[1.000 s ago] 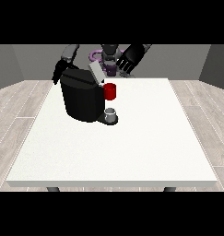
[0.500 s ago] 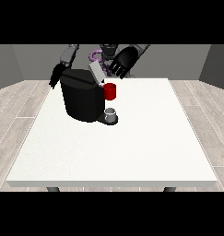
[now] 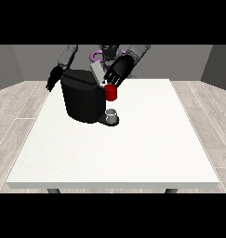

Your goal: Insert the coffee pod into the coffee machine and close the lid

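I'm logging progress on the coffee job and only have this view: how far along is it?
Done: I cannot tell whether the pod is in; none shows on the table. In hand: the hand at the view's right is over the coffee machine, at its grey lid, which stands tilted up, not shut. The hand at the view's left is beside the machine. Left: bringing the lid down.

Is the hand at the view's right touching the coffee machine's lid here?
Cannot tell. In the front view the hand at the view's right overlaps the raised grey lid of the coffee machine, but one angle shows neither contact nor gap.
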